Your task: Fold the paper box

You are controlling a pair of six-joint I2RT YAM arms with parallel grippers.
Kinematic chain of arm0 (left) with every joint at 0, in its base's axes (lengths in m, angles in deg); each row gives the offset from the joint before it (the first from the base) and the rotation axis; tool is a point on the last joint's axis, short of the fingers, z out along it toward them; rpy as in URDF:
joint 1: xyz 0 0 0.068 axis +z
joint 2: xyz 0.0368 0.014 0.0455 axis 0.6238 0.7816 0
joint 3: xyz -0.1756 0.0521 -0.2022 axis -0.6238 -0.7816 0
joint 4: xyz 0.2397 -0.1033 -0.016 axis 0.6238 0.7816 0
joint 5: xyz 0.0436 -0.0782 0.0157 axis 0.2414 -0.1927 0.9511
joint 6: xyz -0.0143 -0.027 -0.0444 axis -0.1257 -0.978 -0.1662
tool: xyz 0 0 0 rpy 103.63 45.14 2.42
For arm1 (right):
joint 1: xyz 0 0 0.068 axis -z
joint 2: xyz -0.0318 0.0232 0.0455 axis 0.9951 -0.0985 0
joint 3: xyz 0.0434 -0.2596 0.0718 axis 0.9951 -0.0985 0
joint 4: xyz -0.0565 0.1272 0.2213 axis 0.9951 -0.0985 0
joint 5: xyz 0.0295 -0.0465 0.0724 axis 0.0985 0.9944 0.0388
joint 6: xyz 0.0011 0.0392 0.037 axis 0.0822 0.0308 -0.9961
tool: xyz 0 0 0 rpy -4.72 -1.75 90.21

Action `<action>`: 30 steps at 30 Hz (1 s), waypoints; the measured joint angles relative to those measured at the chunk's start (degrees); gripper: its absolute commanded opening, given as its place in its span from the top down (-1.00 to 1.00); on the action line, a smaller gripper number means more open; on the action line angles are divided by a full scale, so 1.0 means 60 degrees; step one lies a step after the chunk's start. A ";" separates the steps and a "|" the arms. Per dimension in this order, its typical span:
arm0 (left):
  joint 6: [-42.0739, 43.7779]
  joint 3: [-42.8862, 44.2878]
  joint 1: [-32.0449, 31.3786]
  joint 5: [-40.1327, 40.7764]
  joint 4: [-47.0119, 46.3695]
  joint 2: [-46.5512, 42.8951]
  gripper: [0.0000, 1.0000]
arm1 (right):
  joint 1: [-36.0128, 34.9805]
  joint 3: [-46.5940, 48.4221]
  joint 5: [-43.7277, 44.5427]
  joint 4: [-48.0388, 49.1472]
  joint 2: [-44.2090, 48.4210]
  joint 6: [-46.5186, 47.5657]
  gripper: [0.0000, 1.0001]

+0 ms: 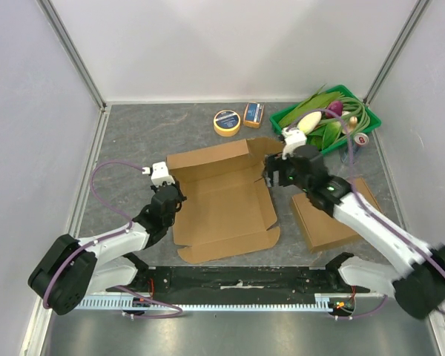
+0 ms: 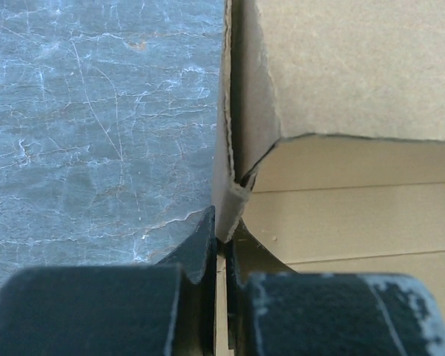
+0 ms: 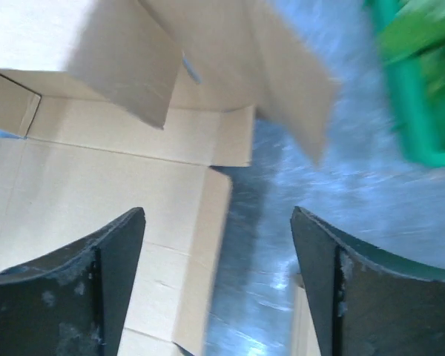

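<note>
Paper box point(image 1: 222, 200) lies open at the middle of the table point(image 1: 133, 126); your left gripper point(image 2: 224, 241) pinches its left flap point(image 2: 233, 148); your right gripper point(image 3: 215, 222) gapes empty, so the raised far flap point(image 1: 256, 148) may flop back.

Lab test cell: white walls point(image 1: 230, 44), aluminium frame point(image 1: 76, 55).

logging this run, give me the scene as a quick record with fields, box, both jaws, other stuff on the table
box: paper box partly folded, lying open
left jaws: shut on its left wall
right jaws: open, holding nothing, over its right side
also there: tape roll, green tray, second cardboard piece
</note>
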 measured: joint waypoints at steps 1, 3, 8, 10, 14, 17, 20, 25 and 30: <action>0.0051 -0.0044 0.0000 -0.0007 -0.0091 0.0000 0.96 | 0.0007 0.0146 0.0233 -0.0514 0.0867 0.0415 -0.86; 0.0164 -0.0124 0.0007 -0.0011 -0.0226 0.0000 0.96 | 0.0051 0.0546 0.0350 -0.1016 0.1829 0.1231 -0.83; 0.0401 -0.0368 0.0066 -0.0222 -0.0517 -0.0168 0.96 | 0.0444 0.2554 -0.0233 -0.1461 0.1166 0.3428 -0.71; 0.0466 -0.0430 0.0073 -0.0266 -0.0554 -0.0240 0.96 | 0.0867 0.3045 -0.0820 -0.1534 0.0470 0.4022 -0.68; 0.0550 -0.0477 0.0087 -0.0346 -0.0630 -0.0262 0.96 | 0.1468 0.3177 -0.1450 -0.2102 -0.0769 0.5147 -0.63; 0.0594 -0.0484 0.0087 -0.0412 -0.0696 -0.0237 0.96 | 0.1494 0.3202 -0.1698 -0.2499 -0.1479 0.5880 -0.59; 0.0663 -0.0488 0.0087 -0.0470 -0.0812 -0.0146 0.96 | 0.1479 0.3534 -0.2109 -0.2856 -0.1960 0.6349 -0.45; 0.0801 -0.0488 0.0087 -0.0572 -0.0947 -0.0058 0.96 | 0.1475 0.4557 -0.3071 -0.3078 -0.2670 0.6641 0.56; 0.0874 -0.0488 0.0109 -0.0743 -0.0987 -0.0055 0.96 | 0.1475 0.4885 -0.3807 -0.3304 -0.3133 0.5628 1.00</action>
